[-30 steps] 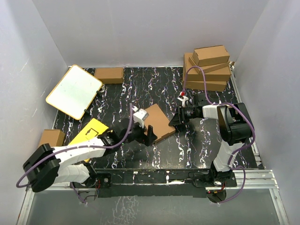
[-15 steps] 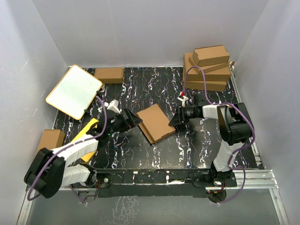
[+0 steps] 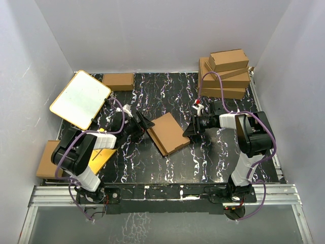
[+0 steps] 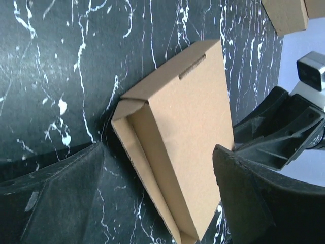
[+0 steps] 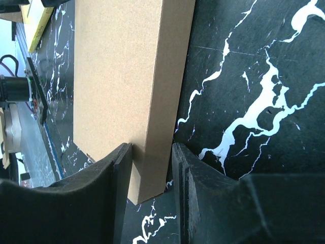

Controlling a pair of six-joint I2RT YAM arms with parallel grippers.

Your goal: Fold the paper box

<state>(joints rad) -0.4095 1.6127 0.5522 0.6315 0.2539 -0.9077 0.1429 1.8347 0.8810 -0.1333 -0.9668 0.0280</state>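
Note:
The paper box (image 3: 168, 133) is a thin brown cardboard mailer lying flat mid-table, turned diagonally. Its left side wall stands slightly open in the left wrist view (image 4: 183, 132). My left gripper (image 3: 143, 123) is open at the box's left corner, low over the table; in its wrist view the jaws (image 4: 157, 201) stand wide apart with the box's end between them, not touching. My right gripper (image 3: 189, 133) is part open around the box's right corner; in its wrist view (image 5: 152, 178) one finger (image 5: 119, 195) lies on the top face (image 5: 122, 76).
A stack of brown boxes (image 3: 227, 73) fills the back right corner. A small brown box (image 3: 118, 81) sits at the back. A white board with an orange rim (image 3: 80, 99) leans at the left. A yellow card (image 3: 104, 147) and another brown box (image 3: 48, 158) lie near left.
My left arm has swung back and leftward, from the box's near-left side to its left corner. The box and the right arm have not moved.

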